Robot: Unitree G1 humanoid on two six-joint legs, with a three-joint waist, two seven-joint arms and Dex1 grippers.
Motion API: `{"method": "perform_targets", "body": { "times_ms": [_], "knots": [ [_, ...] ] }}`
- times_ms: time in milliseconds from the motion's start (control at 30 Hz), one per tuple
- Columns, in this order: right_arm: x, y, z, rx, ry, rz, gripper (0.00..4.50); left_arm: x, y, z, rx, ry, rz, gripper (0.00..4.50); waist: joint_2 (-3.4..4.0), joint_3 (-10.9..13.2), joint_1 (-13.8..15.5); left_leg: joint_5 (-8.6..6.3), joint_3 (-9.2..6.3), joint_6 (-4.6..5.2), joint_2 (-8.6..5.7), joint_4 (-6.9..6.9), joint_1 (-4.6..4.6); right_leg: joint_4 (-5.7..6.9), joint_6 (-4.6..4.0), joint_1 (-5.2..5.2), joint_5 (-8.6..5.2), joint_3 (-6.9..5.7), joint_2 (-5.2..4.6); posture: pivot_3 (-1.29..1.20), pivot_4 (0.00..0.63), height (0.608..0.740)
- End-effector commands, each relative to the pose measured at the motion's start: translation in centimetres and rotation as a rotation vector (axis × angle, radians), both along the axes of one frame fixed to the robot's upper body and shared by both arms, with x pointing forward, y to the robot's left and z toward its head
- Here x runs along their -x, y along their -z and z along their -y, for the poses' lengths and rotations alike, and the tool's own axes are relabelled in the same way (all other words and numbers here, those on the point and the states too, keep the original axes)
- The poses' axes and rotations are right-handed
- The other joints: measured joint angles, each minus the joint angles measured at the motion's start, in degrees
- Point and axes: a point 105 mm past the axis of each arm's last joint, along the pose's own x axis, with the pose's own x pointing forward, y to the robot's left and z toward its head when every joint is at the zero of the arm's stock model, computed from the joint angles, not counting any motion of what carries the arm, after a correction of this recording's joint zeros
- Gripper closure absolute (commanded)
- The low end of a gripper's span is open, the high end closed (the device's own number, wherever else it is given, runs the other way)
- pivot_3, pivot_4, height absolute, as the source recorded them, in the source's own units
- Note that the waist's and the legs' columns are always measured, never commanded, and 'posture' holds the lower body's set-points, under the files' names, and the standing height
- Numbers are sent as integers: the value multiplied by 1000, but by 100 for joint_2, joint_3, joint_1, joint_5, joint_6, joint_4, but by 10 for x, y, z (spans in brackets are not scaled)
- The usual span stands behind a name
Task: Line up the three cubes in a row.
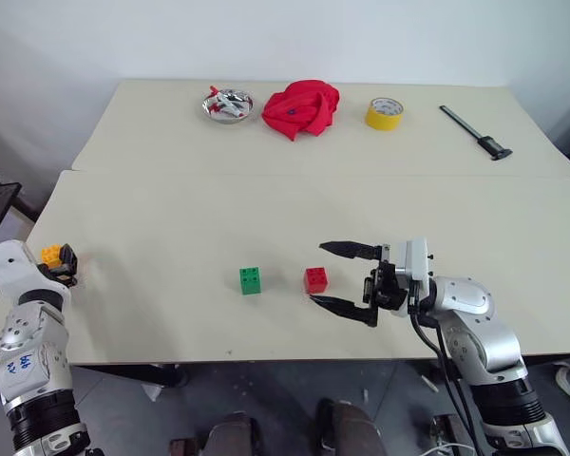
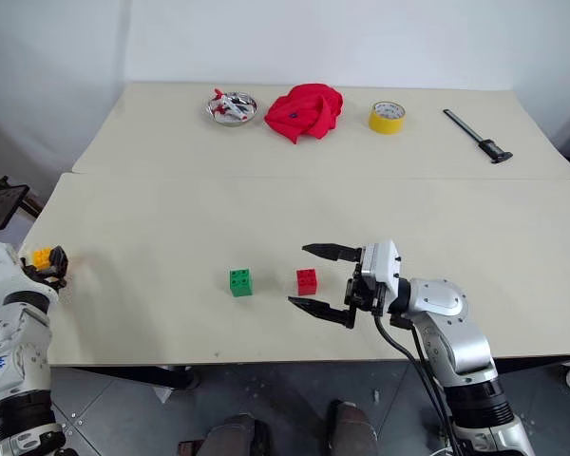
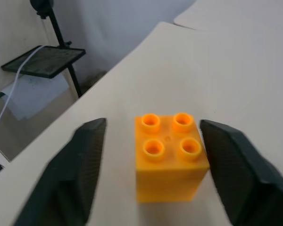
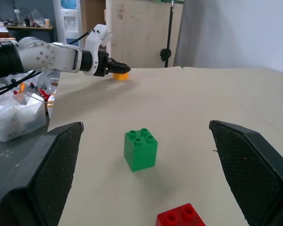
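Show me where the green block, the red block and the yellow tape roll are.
green block (image 1: 251,279), left eye view, studded top.
red block (image 1: 315,279), left eye view, front face.
yellow tape roll (image 1: 384,114), left eye view, outer band.

One cube (image 1: 251,280) sits just left of another (image 1: 315,279), the third (image 1: 51,255) apparently at the table's (image 1: 171,228) far-left edge.

Open tabletop (image 1: 171,228) between orange-yellow cube (image 1: 51,254) at left edge and green cube (image 1: 251,279); red cube (image 1: 315,279) sits just beside green, right gripper (image 1: 347,280) flanking it.
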Motion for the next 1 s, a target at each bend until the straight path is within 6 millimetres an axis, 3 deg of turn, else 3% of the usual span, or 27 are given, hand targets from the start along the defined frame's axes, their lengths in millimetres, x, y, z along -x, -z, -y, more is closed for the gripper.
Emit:
{"method": "perform_targets", "body": {
  "times_ms": [33, 100, 167, 233, 300, 367, 467, 600, 767, 1000],
  "knots": [
    [4, -10, 5, -8, 20, 54, 0, 6, -26, 3, -54, 119, 89, 2552, 0, 0, -2, 0, 0, 0, 1, -1, 0, 0, 0, -1, 0, -1, 1, 0, 150, 740],
    [6, -8, 8, -7, 30, 43, 0, 13, -30, 7, -52, 264, 97, 3012, 0, 0, -12, -1, -1, -2, 3, -1, 0, 0, 0, -1, 0, -2, 2, 0, 150, 740],
    [6, -6, 13, 2, 41, 36, 0, 24, -36, 23, -60, 506, 82, 3012, 1, 0, -30, -1, 4, -3, 5, -2, 0, 0, -1, -4, -1, -1, 4, 0, 150, 740],
    [5, -5, 19, 14, 62, 28, 0, 35, -54, 68, -132, 870, 76, 3012, 0, 3, -30, -4, 8, -7, 9, -2, -1, -1, -3, -7, -2, 0, 7, 0, 150, 740],
    [4, -3, 25, 26, 76, 20, 0, 38, -59, 98, -233, 1087, 23, 3012, 13, 11, 39, -4, 9, -8, 9, 0, -4, -6, -4, -7, -3, 4, 6, 0, 150, 740],
    [3, -2, 28, 32, 81, 15, 0, 38, -55, 114, -347, 1215, -24, 3012, 30, 11, 101, -2, 6, -5, 3, 6, -2, -13, -7, 1, -5, 10, 3, 0, 150, 740],
    [2, 3, 30, 57, 68, -3, 0, 47, -20, 151, -584, 1564, -183, 3012, 51, 11, 114, 0, 25, -2, -4, 3, 0, -24, -9, 0, -6, 19, 4, 0, 150, 740],
    [3, 2, 31, 62, 64, -7, 0, 22, -17, 163, -572, 1630, -116, 3012, 55, 15, 66, 1, 79, -5, 0, -3, -8, -13, -10, -17, -6, 14, 12, 0, 150, 740],
    [10, 9, 36, 82, 68, -34, 0, 6, -2, 181, -622, 1746, -117, 3012, 54, 15, 2, 2, 76, -7, 1, -5, -9, -7, -7, -17, -5, 9, 16, 0, 150, 740],
    [15, 12, 40, 89, 92, -50, 0, 2, 5, 188, -614, 1835, -133, 3012, 53, 15, -19, 2, 78, -6, 1, -3, -7, -10, -4, -16, -3, 12, 15, 0, 150, 740]
  ]
}}
